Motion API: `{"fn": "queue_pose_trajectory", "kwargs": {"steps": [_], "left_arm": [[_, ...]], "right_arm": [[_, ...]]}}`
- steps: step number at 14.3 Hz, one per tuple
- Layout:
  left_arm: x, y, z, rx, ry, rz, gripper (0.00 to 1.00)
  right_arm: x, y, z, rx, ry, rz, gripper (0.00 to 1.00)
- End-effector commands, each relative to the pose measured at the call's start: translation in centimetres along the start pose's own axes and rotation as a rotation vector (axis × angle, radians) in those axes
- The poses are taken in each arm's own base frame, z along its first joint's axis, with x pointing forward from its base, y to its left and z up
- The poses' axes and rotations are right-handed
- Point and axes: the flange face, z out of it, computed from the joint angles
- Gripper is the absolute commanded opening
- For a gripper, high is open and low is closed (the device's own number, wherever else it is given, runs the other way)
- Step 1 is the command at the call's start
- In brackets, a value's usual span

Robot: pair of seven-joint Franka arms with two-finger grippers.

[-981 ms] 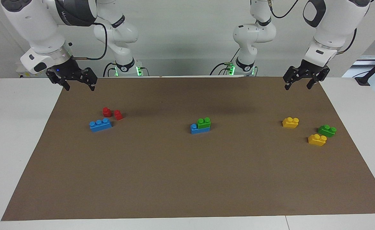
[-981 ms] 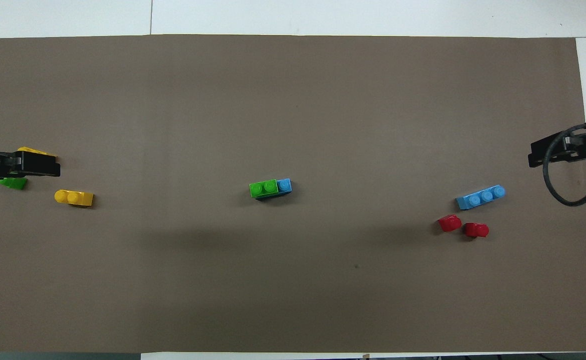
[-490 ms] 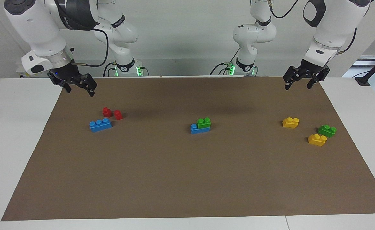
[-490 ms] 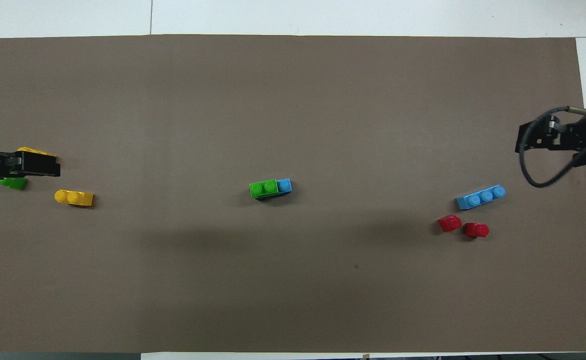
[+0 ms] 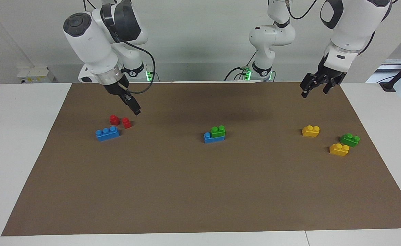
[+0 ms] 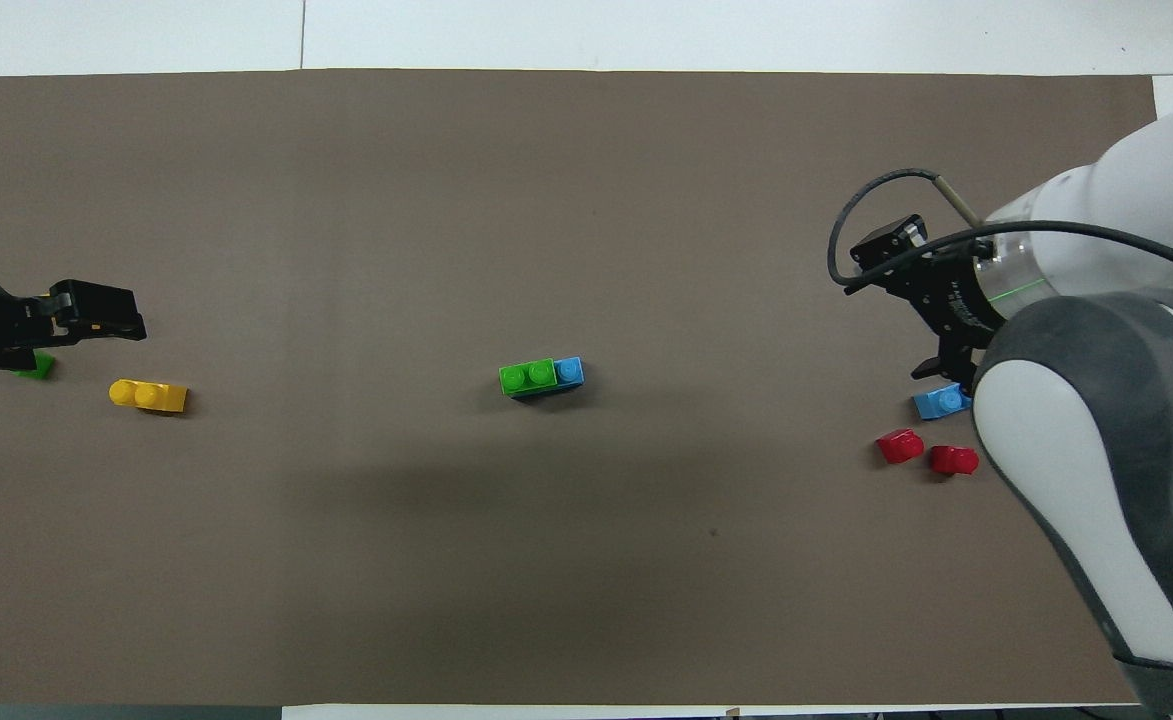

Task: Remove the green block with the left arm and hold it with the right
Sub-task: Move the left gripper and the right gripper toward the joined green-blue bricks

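Observation:
The green block (image 5: 218, 131) is bright green with two studs. It sits stacked on a blue brick (image 5: 208, 137) at the middle of the brown mat, and shows in the overhead view (image 6: 527, 376) with the blue brick's (image 6: 569, 370) one bare stud beside it. My right gripper (image 5: 136, 110) hangs open above the mat next to the red blocks, well short of the stack, and also shows in the overhead view (image 6: 904, 305). My left gripper (image 5: 313, 91) is open and raised over the mat at the left arm's end, also visible from overhead (image 6: 111, 312).
A darker green brick (image 5: 349, 139) and two yellow bricks (image 5: 310, 131) (image 5: 339, 149) lie at the left arm's end. Two red blocks (image 5: 114, 119) (image 5: 126, 122) and a three-stud blue brick (image 5: 107, 133) lie at the right arm's end. Brown mat (image 5: 200, 191) covers the table.
The right arm has swung in from the table's end toward the middle and turned its gripper edge-on, now beside the red blocks. The left gripper has shifted slightly toward the middle. No block has moved.

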Motion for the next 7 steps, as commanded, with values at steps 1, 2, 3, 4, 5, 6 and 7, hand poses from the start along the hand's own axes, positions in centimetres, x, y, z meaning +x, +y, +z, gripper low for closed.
{"fn": "queue_pose_trajectory", "kwargs": {"steps": [1, 2, 3, 4, 5, 6, 7], "left_arm": [[-1.8, 2.4, -0.2, -0.019, 0.009, -0.18, 1.0], [-2.3, 3.4, 0.3, -0.024, 0.011, -0.25, 1.0], [-2.9, 4.8, 0.7, -0.027, 0.013, -0.331, 1.0], [-3.6, 6.5, 1.7, -0.032, 0.009, -0.431, 1.0], [-4.0, 7.8, 2.5, -0.044, 0.019, -0.531, 1.0], [-4.4, 8.7, 3.4, -0.06, 0.026, -0.624, 1.0], [-4.8, 9.6, 4.2, -0.073, 0.031, -0.703, 1.0]], "right_arm": [[-1.1, -1.2, 4.1, 0.043, -0.079, 0.159, 0.96], [-1.9, -1.7, 5.7, 0.056, -0.113, 0.2, 0.96], [-2.3, -2.1, 6.8, 0.069, -0.148, 0.251, 0.96], [-3.1, -2.7, 7.9, 0.072, -0.183, 0.284, 0.96], [-3.3, -3.3, 9.2, 0.068, -0.212, 0.321, 0.96], [-3.5, -3.8, 10.0, 0.079, -0.241, 0.363, 0.96], [-3.6, -4.5, 10.9, 0.097, -0.271, 0.414, 0.96]]}}
